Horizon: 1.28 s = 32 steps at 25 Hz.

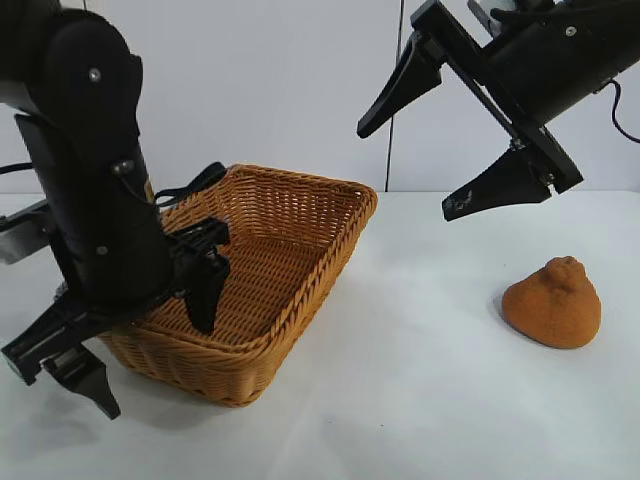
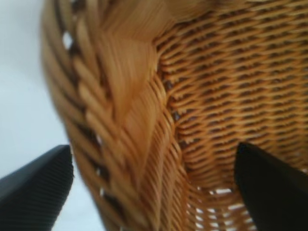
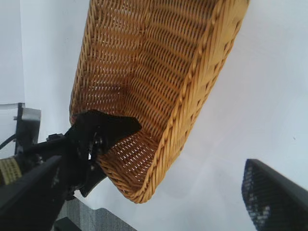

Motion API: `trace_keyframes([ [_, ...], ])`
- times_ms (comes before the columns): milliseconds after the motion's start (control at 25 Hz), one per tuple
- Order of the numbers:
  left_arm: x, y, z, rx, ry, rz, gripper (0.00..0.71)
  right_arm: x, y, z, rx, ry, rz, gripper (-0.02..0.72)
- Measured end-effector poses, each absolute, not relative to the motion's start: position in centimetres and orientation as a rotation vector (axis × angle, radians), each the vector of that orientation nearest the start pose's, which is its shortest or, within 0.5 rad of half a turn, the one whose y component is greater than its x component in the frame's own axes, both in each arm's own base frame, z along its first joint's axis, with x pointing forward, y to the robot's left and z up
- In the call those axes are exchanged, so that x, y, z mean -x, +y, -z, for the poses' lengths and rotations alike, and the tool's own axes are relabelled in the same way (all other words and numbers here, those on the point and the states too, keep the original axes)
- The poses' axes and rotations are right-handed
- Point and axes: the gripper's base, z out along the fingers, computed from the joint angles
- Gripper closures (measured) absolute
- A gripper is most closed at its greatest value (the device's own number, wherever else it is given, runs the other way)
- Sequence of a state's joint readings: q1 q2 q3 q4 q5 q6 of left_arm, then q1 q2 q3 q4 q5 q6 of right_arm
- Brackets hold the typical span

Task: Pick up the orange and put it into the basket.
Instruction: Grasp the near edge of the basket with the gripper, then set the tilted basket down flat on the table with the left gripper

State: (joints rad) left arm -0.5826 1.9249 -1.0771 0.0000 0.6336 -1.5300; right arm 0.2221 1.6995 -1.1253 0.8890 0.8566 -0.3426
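Note:
The orange (image 1: 552, 303), dull orange-brown with a knobby top, sits on the white table at the right, apart from both grippers. The honey-brown wicker basket (image 1: 300, 188) stands left of centre. My left gripper (image 1: 148, 335) is open and straddles the basket's near left corner, one finger inside and one outside; the braided rim (image 2: 120, 120) runs between its fingers (image 2: 38, 187). My right gripper (image 1: 405, 173) hangs open and empty in the air, above the table between basket and orange. The right wrist view shows the basket (image 3: 192, 120) and the left gripper (image 3: 98, 132), not the orange.
White table (image 1: 420, 400) with bare surface between the basket and the orange and in front of both. A pale wall stands behind. The left arm's black body (image 1: 95, 200) rises at the basket's left side.

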Motion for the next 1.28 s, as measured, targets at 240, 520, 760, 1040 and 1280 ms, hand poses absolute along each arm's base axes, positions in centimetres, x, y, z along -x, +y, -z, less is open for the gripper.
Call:
trace_keyframes([
  [240,-29.3,-19.3,-12.8,1.394,2.684,0.291,0.100,-31.8,12.7,-23.4,0.052,2.714,-1.019,0.029],
  [520,-29.1,-19.2,-12.7,1.456,2.670,0.267,0.480,-31.8,12.7,-23.4,0.053,2.715,-1.020,0.029],
  [760,-29.6,-18.9,-12.9,1.537,2.624,0.323,0.616,-31.8,12.7,-23.4,0.054,2.717,-1.022,0.029],
  [1040,-32.8,-15.1,-15.7,1.511,2.576,0.418,0.625,-31.8,12.7,-23.4,0.054,2.717,-1.022,0.029],
  [1280,-35.8,-12.2,-17.9,1.327,2.636,0.596,0.625,-31.8,12.7,-23.4,0.054,2.717,-1.022,0.029],
])
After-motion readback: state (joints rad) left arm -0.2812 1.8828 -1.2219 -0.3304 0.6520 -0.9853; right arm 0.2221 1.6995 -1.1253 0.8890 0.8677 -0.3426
